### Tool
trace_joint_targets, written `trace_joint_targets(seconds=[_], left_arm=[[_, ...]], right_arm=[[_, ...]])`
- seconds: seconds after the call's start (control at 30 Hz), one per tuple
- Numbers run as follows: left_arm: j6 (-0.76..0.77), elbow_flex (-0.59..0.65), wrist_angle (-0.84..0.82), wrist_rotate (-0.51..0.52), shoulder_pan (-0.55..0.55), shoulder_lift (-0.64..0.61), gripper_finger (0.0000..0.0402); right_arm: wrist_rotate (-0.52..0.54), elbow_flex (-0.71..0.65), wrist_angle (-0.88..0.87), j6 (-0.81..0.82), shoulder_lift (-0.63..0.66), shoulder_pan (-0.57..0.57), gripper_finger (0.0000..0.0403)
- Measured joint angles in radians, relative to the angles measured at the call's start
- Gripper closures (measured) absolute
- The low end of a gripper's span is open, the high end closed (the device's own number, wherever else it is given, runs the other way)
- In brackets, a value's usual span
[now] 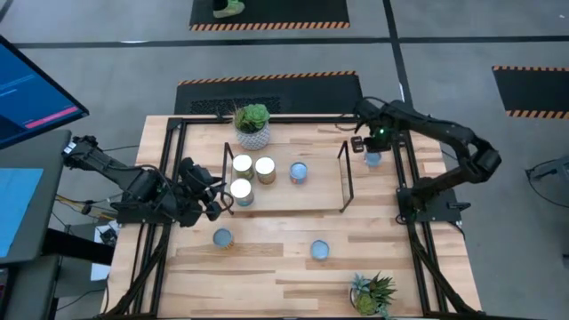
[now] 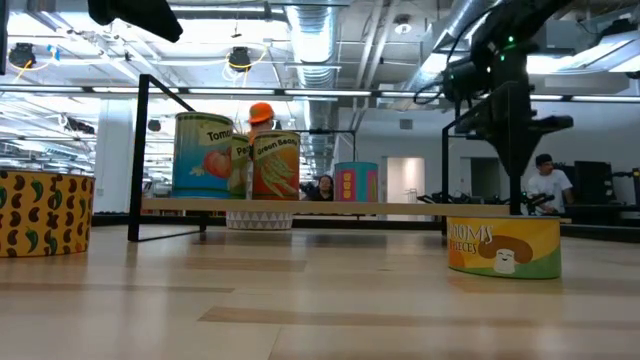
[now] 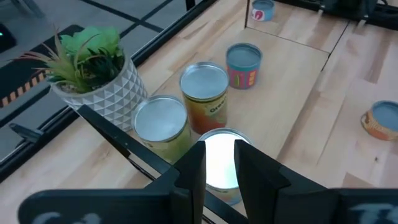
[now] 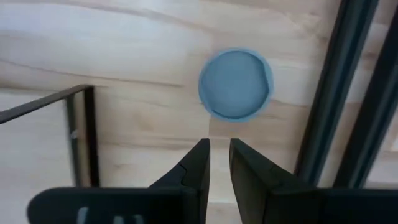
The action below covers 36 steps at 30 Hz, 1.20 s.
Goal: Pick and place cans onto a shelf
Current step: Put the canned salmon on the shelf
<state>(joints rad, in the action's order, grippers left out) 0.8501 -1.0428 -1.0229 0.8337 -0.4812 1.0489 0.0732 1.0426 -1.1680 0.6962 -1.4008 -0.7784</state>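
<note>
The left tool (image 1: 216, 197) sits at the shelf's (image 1: 320, 188) nine o'clock end, fingers slightly apart, empty, just short of a shiny-topped can (image 1: 240, 189). Three more cans (image 1: 266, 169) stand on the shelf. The right tool (image 1: 363, 142), fingers narrowly apart and empty, hovers at a blue-topped can (image 4: 236, 84) on the table (image 1: 267, 267) at three o'clock.

Shelf (image 1: 316, 191) right end bare; cans (image 1: 253, 169) crowd left.
</note>
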Motion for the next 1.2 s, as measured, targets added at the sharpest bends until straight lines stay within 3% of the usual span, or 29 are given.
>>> trace_joint_targets(seconds=[0.3,0.77,1.2], left_arm=[[0.001,0.0,0.0,-0.026,0.0,0.0,0.0329],[0.001,0.0,0.0,-0.073,0.0,0.0,0.0329],[0.0,0.0,0.0,-0.074,0.0,0.0,0.0329]], right_arm=[[0.038,-0.118,0.248,0.041,-0.055,0.008,0.0316],[0.061,-0.136,0.265,0.055,-0.066,-0.055,0.0313],[0.052,-0.136,0.256,0.09,-0.189,-0.012,0.0222]])
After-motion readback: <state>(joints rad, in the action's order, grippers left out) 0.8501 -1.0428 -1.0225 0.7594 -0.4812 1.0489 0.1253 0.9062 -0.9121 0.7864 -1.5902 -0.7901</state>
